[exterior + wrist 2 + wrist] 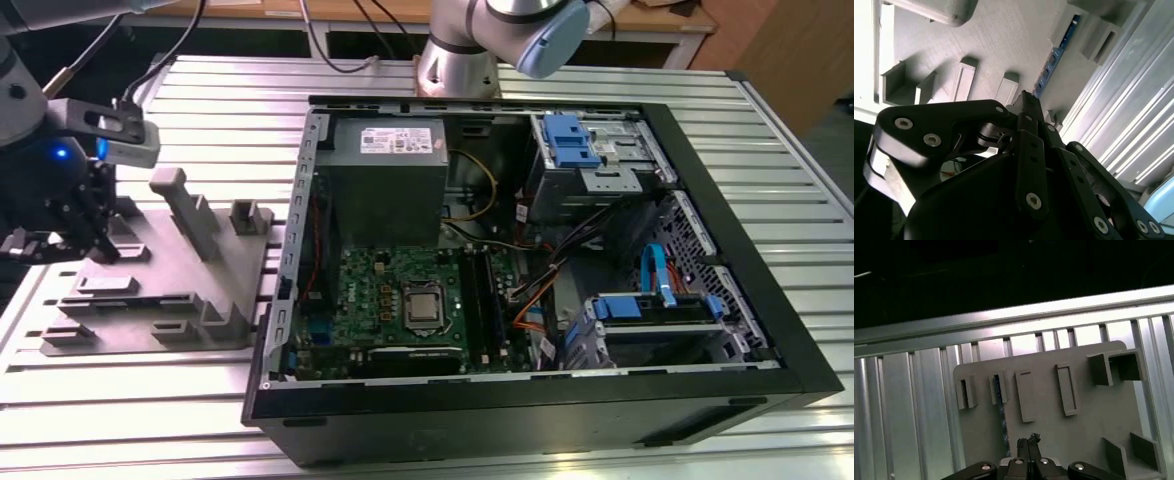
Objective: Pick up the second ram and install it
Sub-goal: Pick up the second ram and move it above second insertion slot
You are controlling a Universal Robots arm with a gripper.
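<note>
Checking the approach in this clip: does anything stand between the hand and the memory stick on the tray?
Nothing visible does. In the first wrist view the hand hangs over the grey tray, beside the memory stick, which stands on edge in its holders; only bare tray lies between them.

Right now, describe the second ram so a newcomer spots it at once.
Find the grey fixture tray on the slatted metal table. In the first wrist view, the second ram stands on edge in it, beside the gripper. It alone is dark and card-thin among grey moulded blocks.
</note>
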